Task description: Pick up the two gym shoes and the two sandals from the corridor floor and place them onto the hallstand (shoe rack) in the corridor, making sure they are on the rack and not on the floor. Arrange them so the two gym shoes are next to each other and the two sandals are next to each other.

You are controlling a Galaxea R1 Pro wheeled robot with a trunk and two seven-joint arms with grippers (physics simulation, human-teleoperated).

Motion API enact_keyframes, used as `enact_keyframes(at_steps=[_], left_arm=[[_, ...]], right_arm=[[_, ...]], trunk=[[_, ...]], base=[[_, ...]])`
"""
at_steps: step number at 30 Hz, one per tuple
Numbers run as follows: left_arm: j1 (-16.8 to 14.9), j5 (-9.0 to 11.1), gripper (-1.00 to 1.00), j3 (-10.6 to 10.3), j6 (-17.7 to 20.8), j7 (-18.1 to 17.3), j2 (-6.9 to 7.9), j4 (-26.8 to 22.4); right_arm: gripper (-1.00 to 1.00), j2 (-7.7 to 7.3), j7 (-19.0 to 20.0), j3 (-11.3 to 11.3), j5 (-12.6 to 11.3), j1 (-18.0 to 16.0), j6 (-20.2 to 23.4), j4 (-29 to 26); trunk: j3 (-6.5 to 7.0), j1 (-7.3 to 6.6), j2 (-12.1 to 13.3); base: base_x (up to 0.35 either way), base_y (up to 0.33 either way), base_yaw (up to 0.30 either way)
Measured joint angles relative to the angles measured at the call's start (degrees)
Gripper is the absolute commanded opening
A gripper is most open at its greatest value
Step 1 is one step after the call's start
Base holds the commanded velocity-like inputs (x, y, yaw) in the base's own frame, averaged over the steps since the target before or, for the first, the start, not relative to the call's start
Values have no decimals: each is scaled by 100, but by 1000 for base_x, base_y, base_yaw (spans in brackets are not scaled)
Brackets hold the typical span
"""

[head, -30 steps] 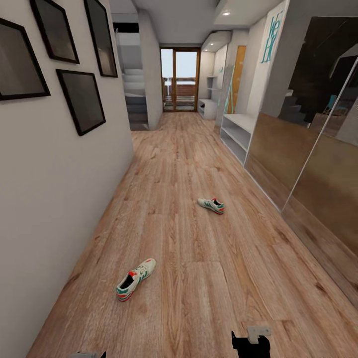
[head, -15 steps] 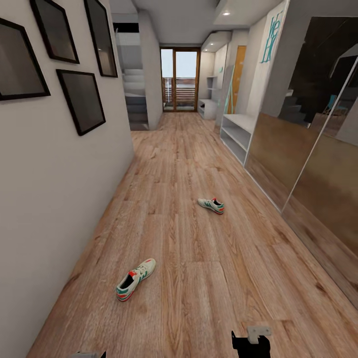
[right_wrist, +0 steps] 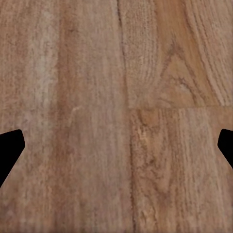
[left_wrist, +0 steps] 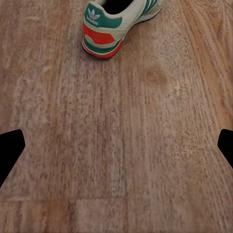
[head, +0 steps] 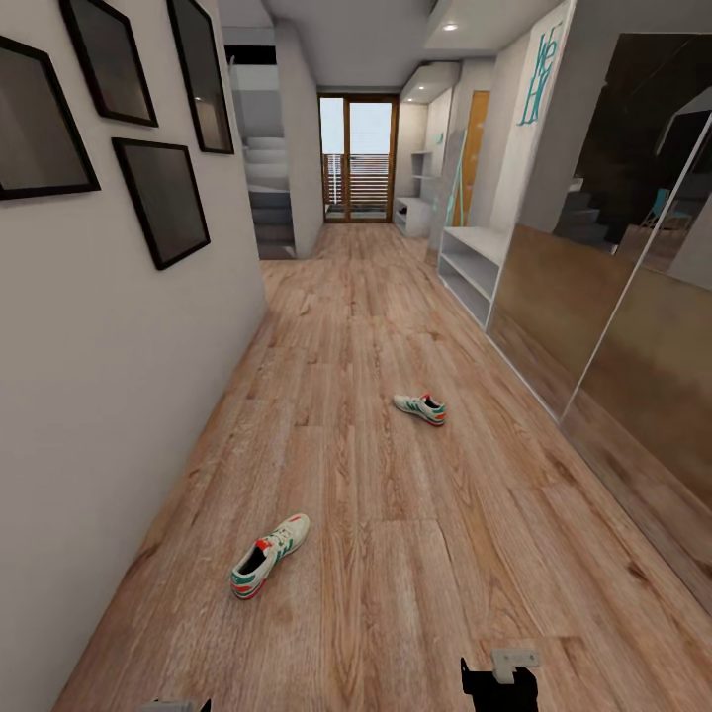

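My job now, as I judge it, is to collect the nearer gym shoe [head: 269, 556], and doing that well means bringing my left fingers [left_wrist: 11, 150] over it before lowering. It lies on the wood floor [head: 396, 554] ahead of them, its red heel patch turned toward them and its toe away. In my left wrist view the heel [left_wrist: 104, 29] sits well beyond the fingertips, so I would roll closer first, then come down with one finger on each side of the shoe's narrow middle, gripping across the width, not along the length. I should keep the tips off the planks as I close.

My left fingers are spread wide apart, with bare floor between them and nothing held. The arm hangs low, pointing down at the planks.

The second gym shoe [head: 420, 407] lies farther up the corridor, well beyond my right fingers [right_wrist: 11, 150] and well apart from the first. The shoe rack [head: 473, 259] stands farther on again, along the right wall, beside the mirrored doors [head: 613, 297].

My right fingers are likewise wide apart and empty, aimed straight down at bare wood. I see no sandals from here.
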Motion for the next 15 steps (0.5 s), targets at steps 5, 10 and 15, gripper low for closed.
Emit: enact_keyframes(at_steps=[5,10,15], left_arm=[[0,0,100,0,0,0,0,0],[0,0,100,1,0,0,0,0],[0,0,100,1,0,0,0,1]], right_arm=[[100,-2,0,0,0,0,1,0],[100,-2,0,0,0,0,1,0],[100,-1,0,1,0,0,1,0]], trunk=[[0,0,0],[0,0,0],[0,0,0]], base=[[0,0,0],[0,0,0],[0,0,-39]])
